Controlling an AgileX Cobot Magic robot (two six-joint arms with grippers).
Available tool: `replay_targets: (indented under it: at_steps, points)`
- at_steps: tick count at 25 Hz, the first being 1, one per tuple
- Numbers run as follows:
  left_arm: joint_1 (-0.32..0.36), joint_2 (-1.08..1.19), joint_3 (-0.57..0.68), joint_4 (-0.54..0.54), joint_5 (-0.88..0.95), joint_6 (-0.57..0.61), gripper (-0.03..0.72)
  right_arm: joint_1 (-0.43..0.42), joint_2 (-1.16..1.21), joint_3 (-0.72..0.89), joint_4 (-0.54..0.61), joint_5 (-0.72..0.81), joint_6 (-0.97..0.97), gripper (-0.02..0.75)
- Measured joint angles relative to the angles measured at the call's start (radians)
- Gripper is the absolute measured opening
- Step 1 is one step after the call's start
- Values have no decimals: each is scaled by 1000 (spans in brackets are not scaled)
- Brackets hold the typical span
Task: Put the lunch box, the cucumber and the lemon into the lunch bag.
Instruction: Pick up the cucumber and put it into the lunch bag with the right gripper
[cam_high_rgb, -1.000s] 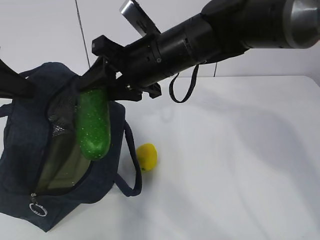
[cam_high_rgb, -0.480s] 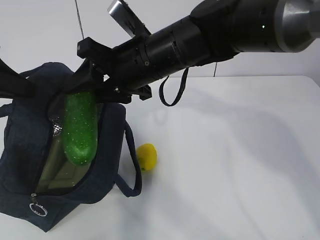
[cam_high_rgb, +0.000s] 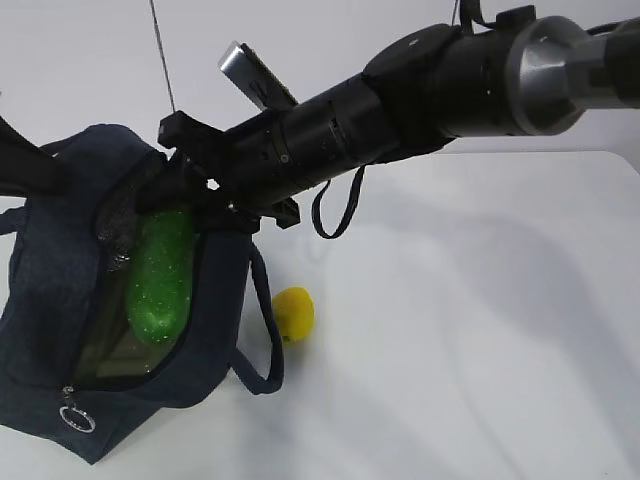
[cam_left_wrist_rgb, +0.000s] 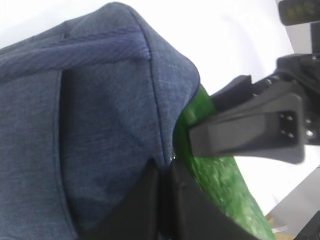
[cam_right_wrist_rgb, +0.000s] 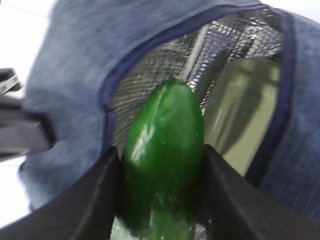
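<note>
The right tool (cam_right_wrist_rgb: 161, 192) grips the cucumber (cam_right_wrist_rgb: 162, 155) over the open lunch bag (cam_right_wrist_rgb: 80, 65).

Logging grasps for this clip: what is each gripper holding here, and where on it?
The right gripper clamps the cucumber by its upper end, its lower end inside the lunch bag. The left gripper is shut on the bag's fabric edge.

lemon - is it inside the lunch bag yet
No, the lemon lies on the white table just to the right of the lunch bag, beside its strap handle.
</note>
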Motion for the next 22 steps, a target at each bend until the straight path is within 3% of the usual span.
replay_targets:
  at_steps: [22]
  points:
    - [0,0,0,-11,2,0,1,2,10,0,50,-77,-38,347]
